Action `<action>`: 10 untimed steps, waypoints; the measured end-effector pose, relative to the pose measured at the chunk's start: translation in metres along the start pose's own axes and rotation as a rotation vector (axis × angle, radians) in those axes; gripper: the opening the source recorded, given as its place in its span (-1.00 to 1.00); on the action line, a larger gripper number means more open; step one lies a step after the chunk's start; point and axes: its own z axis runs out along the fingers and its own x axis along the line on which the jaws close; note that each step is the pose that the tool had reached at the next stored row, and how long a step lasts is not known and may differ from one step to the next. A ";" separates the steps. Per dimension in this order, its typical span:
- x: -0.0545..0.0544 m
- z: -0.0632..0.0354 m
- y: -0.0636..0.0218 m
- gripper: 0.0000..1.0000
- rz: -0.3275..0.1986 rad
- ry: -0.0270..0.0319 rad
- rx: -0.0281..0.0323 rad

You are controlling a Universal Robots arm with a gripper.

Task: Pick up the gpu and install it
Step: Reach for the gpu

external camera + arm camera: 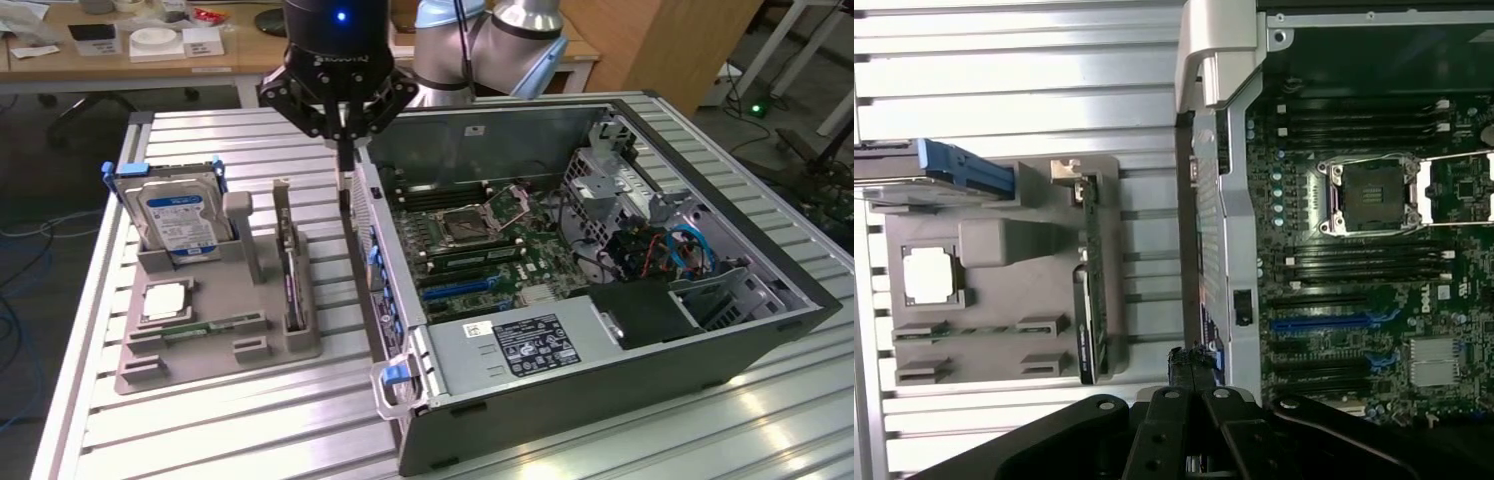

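Note:
The gpu [288, 270] stands on edge in a slot of the grey holder [214, 345], with its pale bracket strip at the far end. The wrist view shows the gpu [1092, 290] edge-on in that same holder [1004, 245]. My gripper [344, 150] hangs above the gap between the holder and the open computer case [601, 375]. It is shut, with nothing seen between the fingertips. In the wrist view the gripper [1191, 362] sits beside the case's back wall, apart from the gpu.
The case lies on its side with the motherboard [467, 240] exposed and blue expansion slots [1324, 322] on it. The holder also carries a silver hard drive [174, 215], a processor chip [164, 300] and a slim green memory stick [200, 326]. The slatted metal table [240, 420] extends around them.

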 end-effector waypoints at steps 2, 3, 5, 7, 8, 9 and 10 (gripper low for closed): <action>0.001 0.0000 -0.0003 -0.79 0.000 0.0000 0.0000; 0.001 -0.0001 -0.0005 -0.79 0.000 0.0000 0.0000; 0.002 -0.0001 -0.0008 -0.79 0.000 0.0000 0.0000; 0.003 -0.0001 -0.0012 -0.79 0.000 0.0000 0.0000; 0.003 -0.0001 -0.0013 -0.79 0.000 0.0000 0.0000; 0.003 -0.0001 -0.0015 -0.79 0.000 0.0000 0.0000; 0.004 -0.0002 -0.0016 -0.79 0.000 0.0000 0.0000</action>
